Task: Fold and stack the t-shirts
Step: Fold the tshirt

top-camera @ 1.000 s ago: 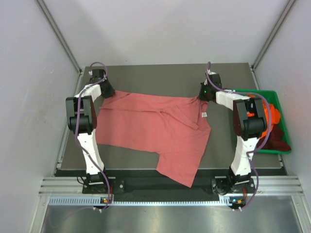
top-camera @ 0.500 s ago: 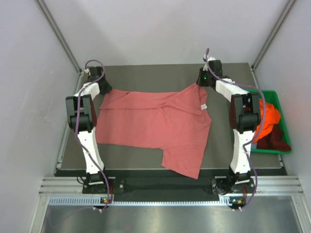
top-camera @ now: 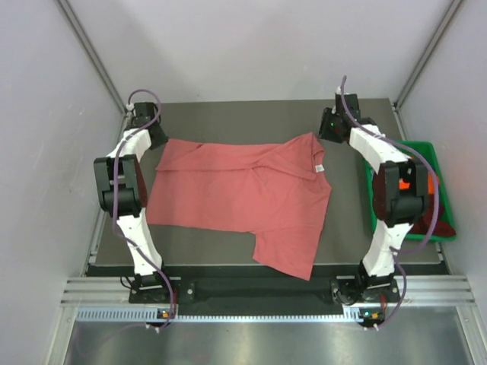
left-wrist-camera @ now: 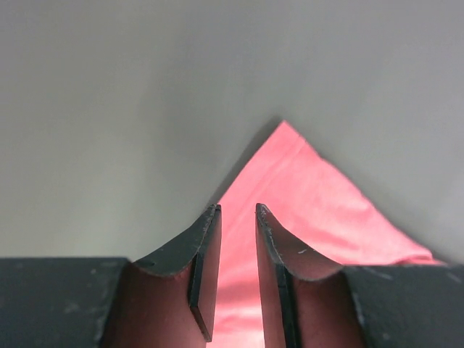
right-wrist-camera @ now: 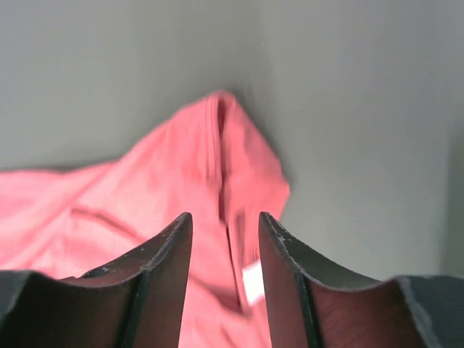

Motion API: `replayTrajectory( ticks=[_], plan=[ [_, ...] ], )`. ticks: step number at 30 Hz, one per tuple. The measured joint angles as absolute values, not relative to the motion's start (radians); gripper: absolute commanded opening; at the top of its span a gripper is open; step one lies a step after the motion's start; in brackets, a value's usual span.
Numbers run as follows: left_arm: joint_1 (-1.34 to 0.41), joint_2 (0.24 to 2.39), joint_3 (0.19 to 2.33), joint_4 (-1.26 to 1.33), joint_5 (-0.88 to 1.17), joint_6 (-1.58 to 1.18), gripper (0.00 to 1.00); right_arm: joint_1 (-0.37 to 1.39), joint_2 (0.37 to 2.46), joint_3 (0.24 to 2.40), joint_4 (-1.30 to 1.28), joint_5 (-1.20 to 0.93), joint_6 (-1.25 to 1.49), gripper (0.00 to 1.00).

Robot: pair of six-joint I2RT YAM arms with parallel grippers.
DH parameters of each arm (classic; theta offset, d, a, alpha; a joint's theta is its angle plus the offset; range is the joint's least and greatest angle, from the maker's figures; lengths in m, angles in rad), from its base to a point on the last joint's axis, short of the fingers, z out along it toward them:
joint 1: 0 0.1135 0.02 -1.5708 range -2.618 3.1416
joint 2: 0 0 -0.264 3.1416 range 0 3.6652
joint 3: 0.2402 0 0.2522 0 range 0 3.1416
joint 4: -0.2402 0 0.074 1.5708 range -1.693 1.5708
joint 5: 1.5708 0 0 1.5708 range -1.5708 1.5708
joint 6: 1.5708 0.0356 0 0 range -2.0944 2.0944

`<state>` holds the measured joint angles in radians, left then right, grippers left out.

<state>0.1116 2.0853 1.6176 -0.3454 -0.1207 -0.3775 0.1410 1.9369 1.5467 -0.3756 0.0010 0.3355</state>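
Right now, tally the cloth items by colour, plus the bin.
Salmon-pink t-shirt: 1
Orange cloth: 1
Dark maroon cloth: 1
Green bin: 1
Total: 4
The bin's contents are bunched and partly hidden, so there may be more.

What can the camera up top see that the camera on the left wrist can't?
Only the top view shows the whole salmon-pink shirt spread on the table, the left arm and right arm, and the green bin at the right with orange cloth in it. Only the left wrist view shows the left fingers up close, slightly apart with nothing pinched between them. Both show the pink shirt, but the wrist view catches just one pointed corner.
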Motion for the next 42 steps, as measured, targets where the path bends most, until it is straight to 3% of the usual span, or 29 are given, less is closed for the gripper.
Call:
replayTrajectory(
  ticks=[3, 19, 21, 26, 33, 37, 41, 42],
  plan=[
    [0.112, 2.059, 1.589, -0.36, -0.125, -0.377, 0.29, 0.141, 1.853, 1.464, -0.389, 0.0, 0.359, 0.36],
    [0.112, 1.777, 1.233, -0.371, -0.097, -0.478, 0.25, 0.141, 1.72, 1.037, -0.429, 0.064, 0.518, 0.35],
    [0.112, 1.748, 1.208, -0.366, -0.098, -0.488, 0.25, 0.141, 1.692, 0.995, -0.425, 0.074, 0.526, 0.31],
    [0.112, 1.726, 1.124, -0.351, -0.107, -0.528, 0.25, 0.141, 1.644, 0.933, -0.405, 0.102, 0.537, 0.0],
    [0.113, 1.723, 1.055, -0.368, -0.084, -0.605, 0.25, 0.109, 1.626, 0.907, -0.38, 0.126, 0.53, 0.0],
    [0.113, 1.672, 1.046, -0.374, -0.048, -0.614, 0.34, 0.069, 1.583, 0.868, -0.374, 0.139, 0.516, 0.0],
    [0.114, 1.634, 1.11, -0.368, -0.05, -0.559, 0.39, 0.063, 1.551, 0.858, -0.372, 0.115, 0.488, 0.32],
    [0.115, 1.645, 1.148, -0.362, -0.051, -0.534, 0.39, 0.063, 1.546, 0.858, -0.369, 0.1, 0.474, 0.35]
  ],
)
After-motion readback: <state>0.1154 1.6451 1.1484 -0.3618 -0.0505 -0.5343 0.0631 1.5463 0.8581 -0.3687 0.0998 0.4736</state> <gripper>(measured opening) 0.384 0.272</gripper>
